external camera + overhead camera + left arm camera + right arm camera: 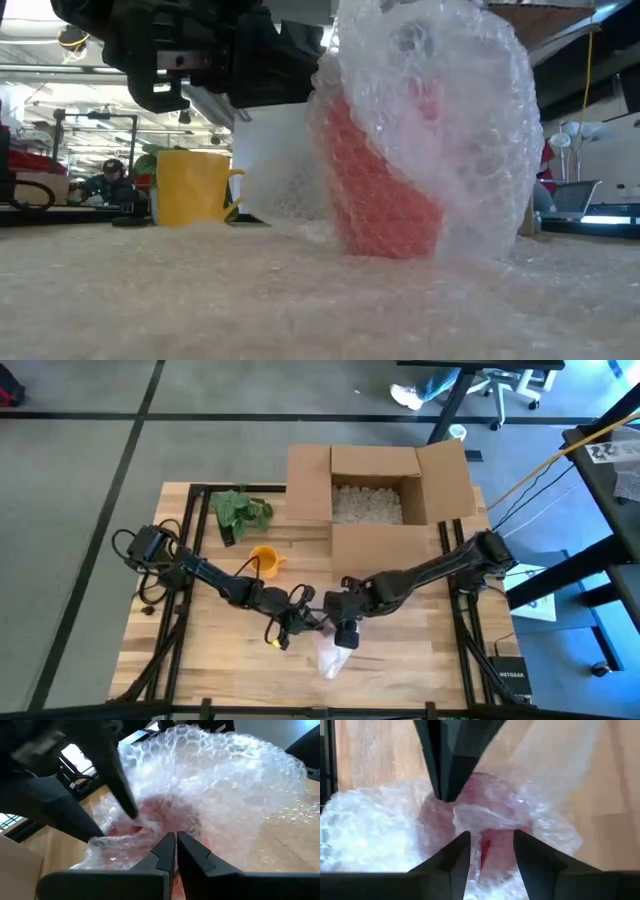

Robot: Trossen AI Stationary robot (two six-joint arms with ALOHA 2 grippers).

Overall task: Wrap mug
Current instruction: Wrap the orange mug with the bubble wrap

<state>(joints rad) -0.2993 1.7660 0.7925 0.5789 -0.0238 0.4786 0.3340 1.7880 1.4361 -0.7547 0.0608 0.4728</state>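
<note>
A red mug [385, 205] swathed in clear bubble wrap [450, 110] stands tilted on the table near its front middle, its lower end down. In the high view the wrap [330, 658] shows below both grippers. My left gripper [175, 839] is shut, its tips at the wrap over the mug's red mouth [470, 790]. My right gripper [492, 836] comes from the other side, open, with a fold of wrap [485, 817] just beyond its tips. My left gripper's shut fingertips [445, 795] press into the bubble wrap at the mug's mouth, slanting down from the table's left. The wrap hides what lies under the tips. My right gripper's fingers [131, 812] stand on either side of bunched wrap at the mug's top; whether they touch it, I cannot tell.
A yellow mug [265, 560] stands behind and left of the wrapped one, with a green leafy plant [240, 510] farther back. An open cardboard box [380, 490] with white filling sits at the far middle. Bare wood lies at the table's front left and right.
</note>
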